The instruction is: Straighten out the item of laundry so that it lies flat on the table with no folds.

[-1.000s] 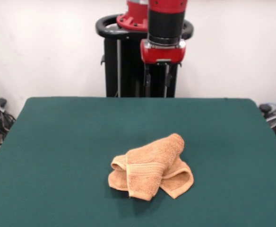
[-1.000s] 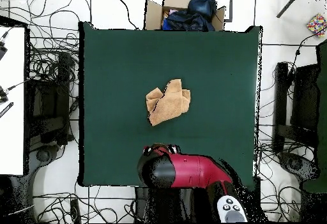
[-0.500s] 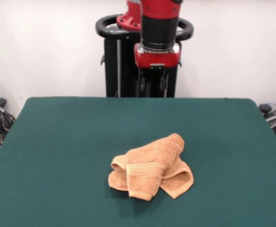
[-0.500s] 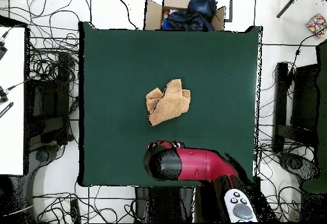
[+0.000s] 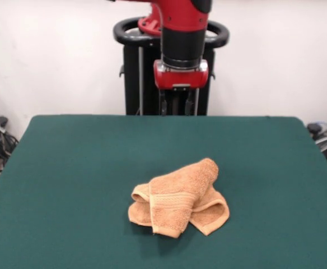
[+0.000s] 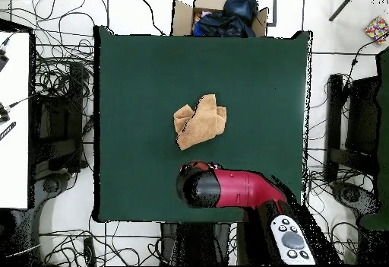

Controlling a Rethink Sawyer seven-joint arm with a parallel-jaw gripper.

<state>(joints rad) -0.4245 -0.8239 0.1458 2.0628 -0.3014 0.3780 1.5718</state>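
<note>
The item of laundry (image 5: pixel 179 197), an orange-tan washcloth, lies crumpled and folded over itself near the middle of the green table (image 5: pixel 68 168). A woven border band shows on its front flap. From overhead the item of laundry (image 6: pixel 200 122) is a bunched lump on the table (image 6: pixel 258 81). My gripper (image 5: pixel 178 107) hangs above the table's far edge, well behind the cloth and clear of it, open, with nothing between its fingers. In the overhead view the red and black wrist (image 6: pixel 199 187) covers the gripper, a short way below the cloth.
A cardboard box with dark clothes (image 6: pixel 220 13) sits past the table's top edge in the overhead view. Cables lie on the floor all around. A white surface (image 6: pixel 14 119) stands at the left and black stands (image 6: pixel 346 127) at the right.
The arm has shifted sideways and come a little lower and closer to the cloth. The washcloth has not moved.
</note>
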